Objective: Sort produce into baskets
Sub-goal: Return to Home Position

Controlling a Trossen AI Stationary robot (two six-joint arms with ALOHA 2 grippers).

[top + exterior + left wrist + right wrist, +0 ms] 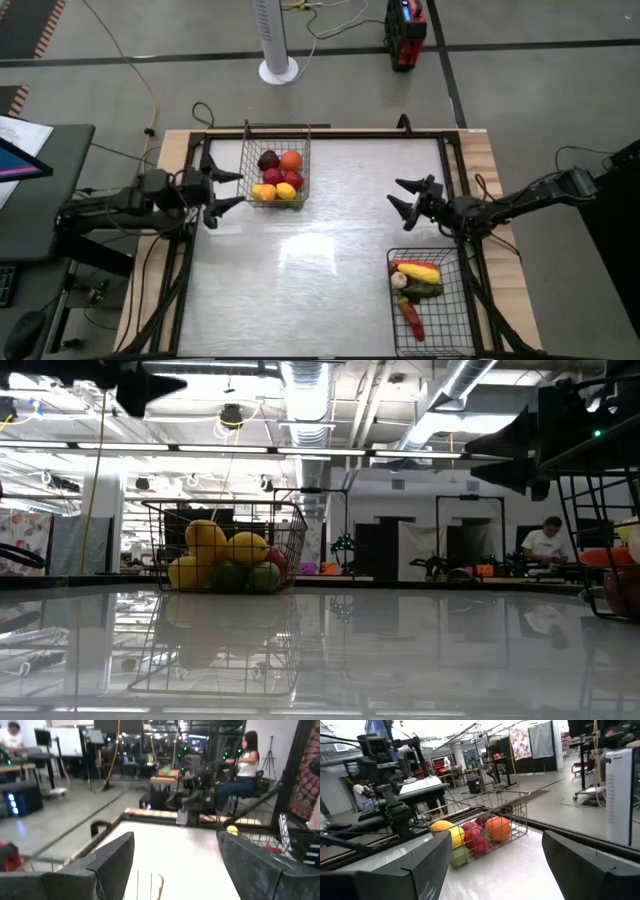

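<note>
— Round produce, where was it held?
— In the left basket [246, 170], toward the table's far edge: one maroon piece [268, 160], one orange piece [291, 160], two red pieces [292, 179], and yellow pieces [265, 191] at the basket's near end.
— Long produce?
— In the right basket [456, 318], at the near right corner: yellow corn [418, 271], a green piece [425, 289] beside it, and a long red piece [411, 320].
— The table [320, 260]?
— White and glossy between the baskets.
— Pincers?
— Left pincer [228, 190]: fingers spread, nothing held, just beside the left basket's outer side. Right pincer [398, 193]: fingers spread, nothing held, over the table beyond the right basket, apart from it.
</note>
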